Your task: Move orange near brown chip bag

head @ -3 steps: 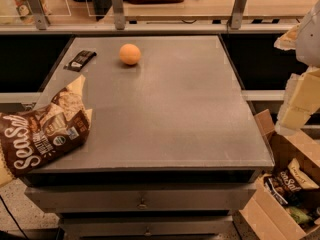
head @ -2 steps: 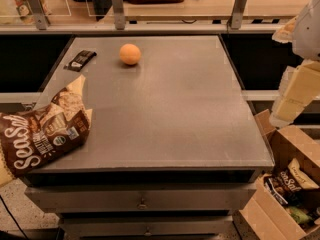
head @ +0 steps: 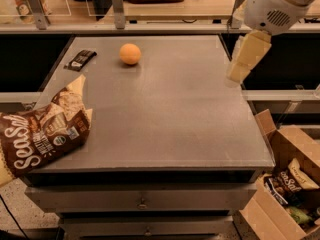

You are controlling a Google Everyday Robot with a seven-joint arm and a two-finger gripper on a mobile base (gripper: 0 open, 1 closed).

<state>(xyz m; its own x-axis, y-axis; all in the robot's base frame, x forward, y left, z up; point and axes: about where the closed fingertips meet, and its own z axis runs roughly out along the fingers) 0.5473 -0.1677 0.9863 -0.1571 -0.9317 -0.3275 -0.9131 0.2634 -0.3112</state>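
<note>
The orange point(head: 130, 54) lies on the grey table point(head: 175, 114) at the far side, left of centre. The brown chip bag point(head: 42, 134), with white "Sea Salt" lettering, lies at the table's front left corner and hangs over the edge. My gripper point(head: 246, 59) hangs from the white arm at the upper right, above the table's right edge. It is well to the right of the orange and far from the bag, and it holds nothing that I can see.
A small flat black wrapper point(head: 80, 60) lies left of the orange. A rail with posts point(head: 118, 6) runs behind the table. An open cardboard box point(head: 292, 149) with snack packets stands on the floor at the right.
The arm has swung in from the right edge, up and to the left, so the gripper is now over the table's right side. The orange and the bag have not moved.
</note>
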